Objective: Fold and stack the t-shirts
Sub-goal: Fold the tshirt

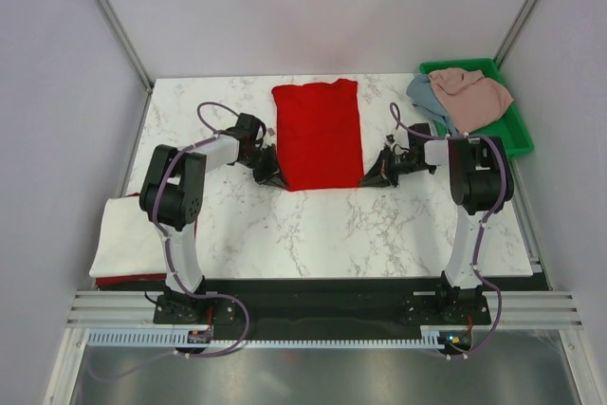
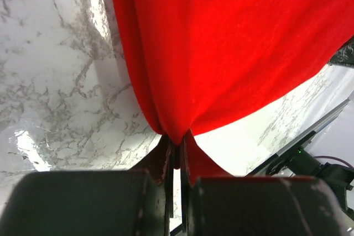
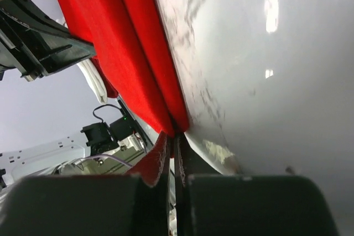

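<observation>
A bright red t-shirt [image 1: 318, 133] lies folded into a long strip in the middle of the marble table. My left gripper [image 1: 272, 177] is shut on its near left corner; the left wrist view shows the red cloth [image 2: 221, 42] pinched between the jaws at the left gripper [image 2: 177, 147]. My right gripper [image 1: 372, 178] is shut on the near right corner; the right wrist view shows the red cloth [image 3: 127, 64] clamped at the right gripper [image 3: 176, 136]. A pale pink t-shirt [image 1: 471, 94] and a grey-blue t-shirt [image 1: 424, 94] lie crumpled in the tray. A folded white t-shirt [image 1: 128, 234] lies at the near left.
A green plastic tray [image 1: 512, 125] stands at the far right corner of the table. A red edge [image 1: 128, 279] shows under the white shirt. The table's near edge meets a black base rail [image 1: 313, 296] where both arms are bolted.
</observation>
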Action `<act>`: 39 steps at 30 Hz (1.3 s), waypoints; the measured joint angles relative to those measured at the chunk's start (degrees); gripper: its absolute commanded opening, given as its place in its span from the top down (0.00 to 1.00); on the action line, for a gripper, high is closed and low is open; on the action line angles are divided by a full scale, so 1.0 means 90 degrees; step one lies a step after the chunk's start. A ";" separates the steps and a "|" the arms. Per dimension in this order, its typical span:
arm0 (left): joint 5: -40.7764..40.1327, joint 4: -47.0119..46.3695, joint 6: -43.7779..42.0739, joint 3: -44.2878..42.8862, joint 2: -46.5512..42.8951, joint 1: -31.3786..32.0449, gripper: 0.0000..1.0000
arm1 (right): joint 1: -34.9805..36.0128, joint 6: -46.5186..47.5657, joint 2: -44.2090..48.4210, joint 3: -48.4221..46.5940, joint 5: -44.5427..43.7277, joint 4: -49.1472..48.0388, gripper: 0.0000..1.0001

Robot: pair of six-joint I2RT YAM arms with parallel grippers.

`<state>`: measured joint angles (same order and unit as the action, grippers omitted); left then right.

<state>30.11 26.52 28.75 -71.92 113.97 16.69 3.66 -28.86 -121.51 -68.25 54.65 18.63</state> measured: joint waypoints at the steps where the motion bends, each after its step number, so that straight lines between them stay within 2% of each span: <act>1: -0.0005 0.0029 -0.0019 -0.0017 0.0000 0.0000 0.98 | -0.0002 -0.0053 0.0049 0.0097 0.0010 -0.0100 1.00; 8: -0.0138 0.0389 -0.0185 -0.0039 -0.0393 0.0000 0.98 | -0.0012 -0.0410 0.1086 0.1095 0.0138 -0.0289 1.00; 18: -0.0146 0.0554 -0.0466 0.0155 -0.2011 0.0070 0.98 | -0.0129 -0.0782 0.3458 0.2317 0.0432 -0.0449 1.00; 25: -0.0112 0.0653 -0.0498 0.0316 -0.2433 0.0311 0.98 | -0.0253 -0.0889 0.4415 0.2414 0.0602 -0.0308 1.00; 32: -0.0063 0.0658 -0.0503 0.0199 -0.2266 0.0381 0.98 | -0.0313 -0.0874 0.4209 0.1717 0.0605 -0.0347 1.00; 36: -0.0112 0.0651 -0.0610 -0.0503 -0.1489 0.0374 0.98 | -0.0391 -0.0901 0.3347 0.1049 0.0546 -0.0629 1.00; 39: -0.0216 0.0610 -0.0767 -0.1375 -0.0738 0.0357 0.98 | -0.0517 -0.0869 0.2385 0.0126 0.0512 -0.0760 1.00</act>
<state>28.16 32.01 21.85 -84.29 107.33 19.90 -0.99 -36.69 -100.05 -67.11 59.27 11.79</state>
